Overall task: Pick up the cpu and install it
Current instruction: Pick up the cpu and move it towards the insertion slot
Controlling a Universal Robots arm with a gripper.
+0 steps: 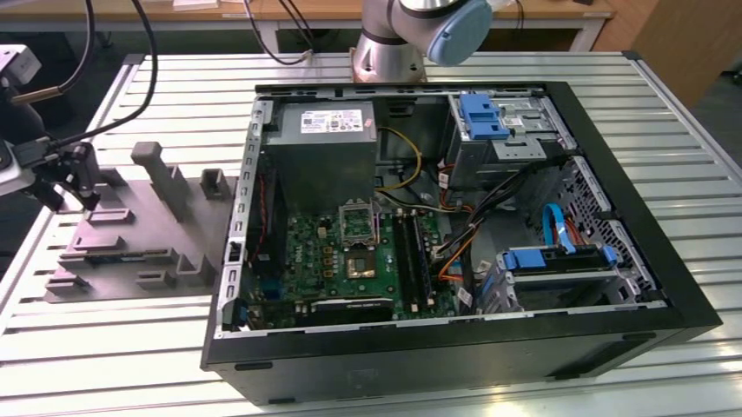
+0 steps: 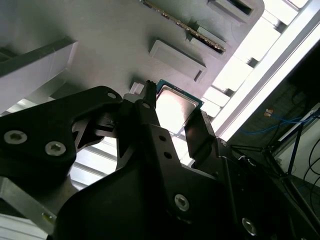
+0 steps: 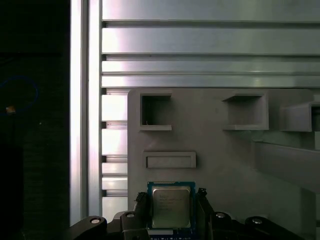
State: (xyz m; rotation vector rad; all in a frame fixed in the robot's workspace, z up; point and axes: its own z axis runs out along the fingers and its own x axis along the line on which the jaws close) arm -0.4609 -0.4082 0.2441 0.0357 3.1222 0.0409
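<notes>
Down low at the exterior view's left, with the gripper (image 1: 72,187) over the far end of the grey tray (image 1: 139,228), well apart from the open computer case (image 1: 464,365). Closed narrow around the cpu (image 3: 171,210) (image 2: 175,107), one dark finger (image 3: 141,212) set against each of two opposite edges (no gap to be made out in either wrist view). Lying flat between them, silvery top up, a thin blue rim showing round it, near the tray's edge and just beside a shallow raised rectangle (image 3: 170,160) of the tray. Lifted clear of the tray. Further along the same tray, two square pockets (image 3: 156,111); underneath, the slatted metal table (image 3: 200,65). Inside the case, on the green circuit board (image 1: 336,252), the square metal frame of the socket's opened cover, with the empty socket itself (image 1: 361,267) just beside it, nearer the camera. Behind the case, the arm's base (image 1: 388,43) on the table.
</notes>
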